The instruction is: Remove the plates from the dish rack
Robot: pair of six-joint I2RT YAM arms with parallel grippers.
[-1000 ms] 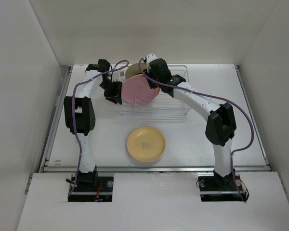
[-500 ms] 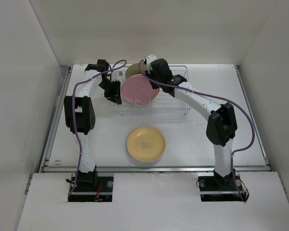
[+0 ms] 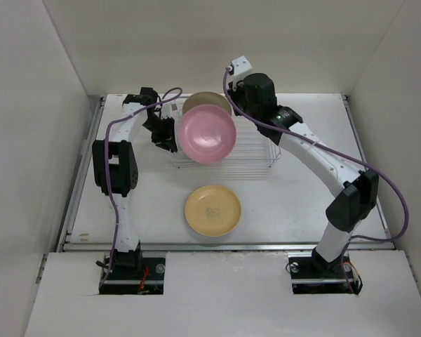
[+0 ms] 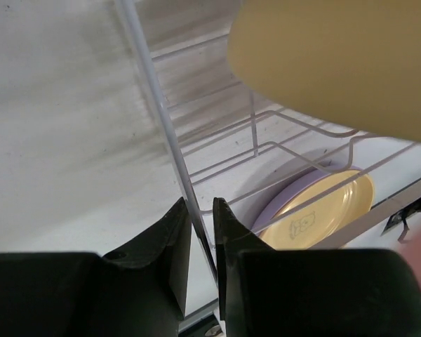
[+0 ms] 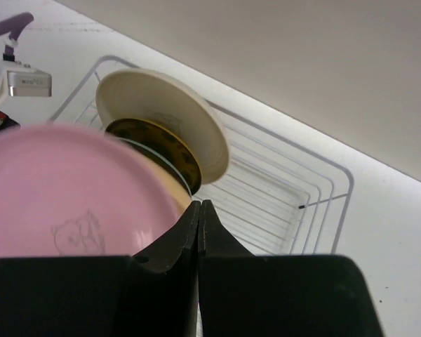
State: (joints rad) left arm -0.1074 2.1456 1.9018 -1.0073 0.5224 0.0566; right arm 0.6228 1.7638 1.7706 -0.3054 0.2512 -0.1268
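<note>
A: Where is the pink plate (image 3: 207, 135)?
B: Upper centre, loose at the dish rack (image 3: 252, 165). The right claw (image 5: 198, 207) is near its rim, jaws shut. The left claw (image 4: 202, 210) clamps the rack's edge wire.
A: Handling?
B: Probably stiff, slick and breakable, so a rim grip suits it.

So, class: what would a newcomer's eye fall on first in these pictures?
The pink plate, loose near the shut right jaws, is tilted at the dish rack. In front of it a yellow plate lies flat on the table, while the left jaws clamp a rack wire.
</note>
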